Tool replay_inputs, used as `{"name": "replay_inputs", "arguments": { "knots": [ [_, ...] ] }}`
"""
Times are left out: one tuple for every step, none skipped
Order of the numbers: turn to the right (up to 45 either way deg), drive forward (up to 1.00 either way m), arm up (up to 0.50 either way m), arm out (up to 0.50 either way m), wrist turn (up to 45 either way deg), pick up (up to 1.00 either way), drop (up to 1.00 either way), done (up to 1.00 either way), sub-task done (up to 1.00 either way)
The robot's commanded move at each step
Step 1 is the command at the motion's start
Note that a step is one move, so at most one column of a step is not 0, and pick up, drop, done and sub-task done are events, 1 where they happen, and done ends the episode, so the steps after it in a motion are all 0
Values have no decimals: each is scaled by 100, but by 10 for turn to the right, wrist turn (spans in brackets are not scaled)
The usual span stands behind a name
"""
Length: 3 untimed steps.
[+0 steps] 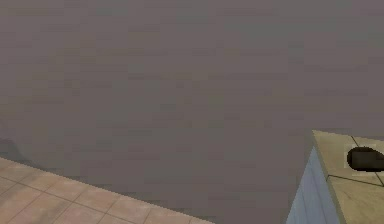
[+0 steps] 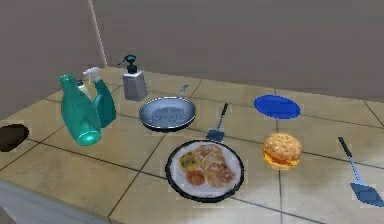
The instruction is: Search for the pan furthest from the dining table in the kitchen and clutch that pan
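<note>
The end effector's state cannot be told from these pictures, and neither can how the pan lies relative to it.

In the arm side view the pan (image 2: 167,114) sits upright on the tiled desk (image 2: 90,170), a round grey dish with a dark rim. Its handle runs up and to the right, toward the wall (image 2: 250,40). Just left of the pan stand two teal bottles (image 2: 80,110), close together, the nearer one partly covering the other. Beyond them, near the wall, is a grey soap dispenser (image 2: 133,78). Just right of the pan lies a spatula (image 2: 218,125), its dark handle pointing away and its blade toward the near edge. Whether it touches the pan is hard to tell. In front of the pan is a dark-rimmed plate of food (image 2: 205,166); what the food is cannot be made out. Farther right are a burger (image 2: 282,151) and, beyond it, a flat blue plate (image 2: 276,106). A second spatula (image 2: 357,170) lies near the picture's right edge.

A dark oval (image 2: 12,137) in the desk top is cut off by the left edge, so what it is stays unclear. In the forward view a similar dark oval (image 1: 366,158) shows on the desk corner at the lower right, cut off by the right edge. A plain wall lies ahead, with tiled floor (image 1: 60,195) at the lower left.
</note>
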Motion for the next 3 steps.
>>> {"name": "replay_inputs", "arguments": {
  "knots": [
    [0, 0, 38, 0, 0, 0, 0, 0, 0],
    [0, 0, 0, 34, 0, 0, 0, 0, 0],
    [0, 0, 0, 0, 450, 0, 0, 0, 0]
  ]
}}
